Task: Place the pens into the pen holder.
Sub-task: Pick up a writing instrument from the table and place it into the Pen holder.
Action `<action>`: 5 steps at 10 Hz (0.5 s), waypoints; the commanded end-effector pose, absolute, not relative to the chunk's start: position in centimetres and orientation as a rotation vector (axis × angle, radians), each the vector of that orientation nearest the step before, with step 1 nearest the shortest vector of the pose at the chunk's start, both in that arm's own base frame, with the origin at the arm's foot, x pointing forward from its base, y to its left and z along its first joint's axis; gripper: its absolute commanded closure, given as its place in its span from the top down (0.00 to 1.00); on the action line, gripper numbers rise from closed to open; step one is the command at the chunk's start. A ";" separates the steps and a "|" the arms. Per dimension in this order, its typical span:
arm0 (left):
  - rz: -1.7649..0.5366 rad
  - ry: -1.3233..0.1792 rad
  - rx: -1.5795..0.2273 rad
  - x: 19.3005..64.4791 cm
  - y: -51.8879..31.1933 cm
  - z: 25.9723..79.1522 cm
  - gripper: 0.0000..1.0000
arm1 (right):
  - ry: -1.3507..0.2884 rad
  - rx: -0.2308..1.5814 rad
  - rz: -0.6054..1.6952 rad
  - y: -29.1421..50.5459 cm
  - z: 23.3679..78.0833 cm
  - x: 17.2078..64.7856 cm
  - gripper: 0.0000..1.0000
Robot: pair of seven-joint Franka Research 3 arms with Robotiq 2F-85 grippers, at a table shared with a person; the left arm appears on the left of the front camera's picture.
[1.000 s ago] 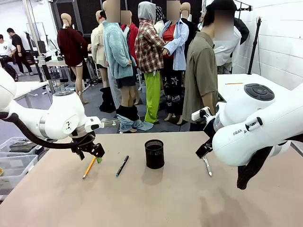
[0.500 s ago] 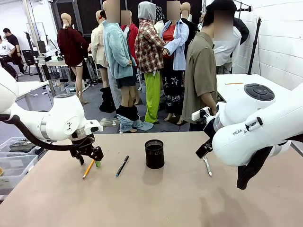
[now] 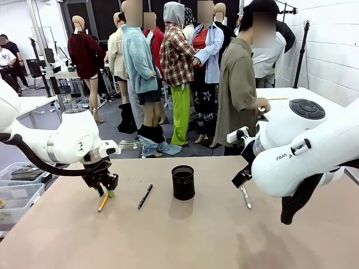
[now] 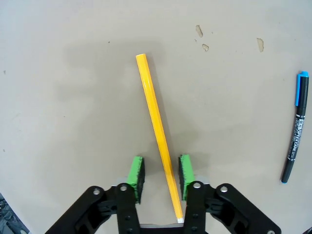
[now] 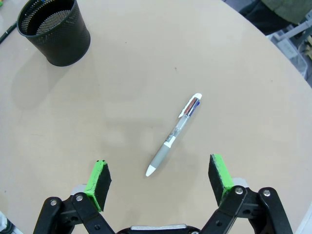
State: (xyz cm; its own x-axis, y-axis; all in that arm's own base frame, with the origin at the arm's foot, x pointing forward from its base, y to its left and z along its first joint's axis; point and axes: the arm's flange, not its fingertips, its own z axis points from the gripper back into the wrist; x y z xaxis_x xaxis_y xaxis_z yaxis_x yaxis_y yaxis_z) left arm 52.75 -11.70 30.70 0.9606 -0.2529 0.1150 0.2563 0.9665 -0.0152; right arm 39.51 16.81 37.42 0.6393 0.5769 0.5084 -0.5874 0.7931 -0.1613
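The orange-yellow pen lies flat on the tan table, and my left gripper is down over its near end. The green pads stand close on either side of it with small gaps, so the gripper is open and narrow. From the front, the left gripper sits at the table's left over that pen. A black pen lies between it and the black mesh pen holder. My right gripper hangs wide open above the silver-grey pen, which lies right of the holder.
The black pen has a blue cap and lies a hand's width from the left fingers. A person in an olive shirt stands at the far side, turned away. Clear plastic bins sit off the table's left edge.
My left gripper has dropped down onto the yellow pen and its jaws have narrowed around it. The right arm and the other pens have not moved.
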 end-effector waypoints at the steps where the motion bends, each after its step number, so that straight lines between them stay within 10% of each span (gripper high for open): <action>1: -0.269 -0.074 -0.035 52.4 -12.0 30.2 0.00 | -0.572 0.020 0.664 16.8 37.4 39.5 1.00; 5: -0.303 -0.052 0.002 51.9 -13.0 30.6 0.00 | -0.572 0.020 0.664 16.8 37.4 39.5 1.00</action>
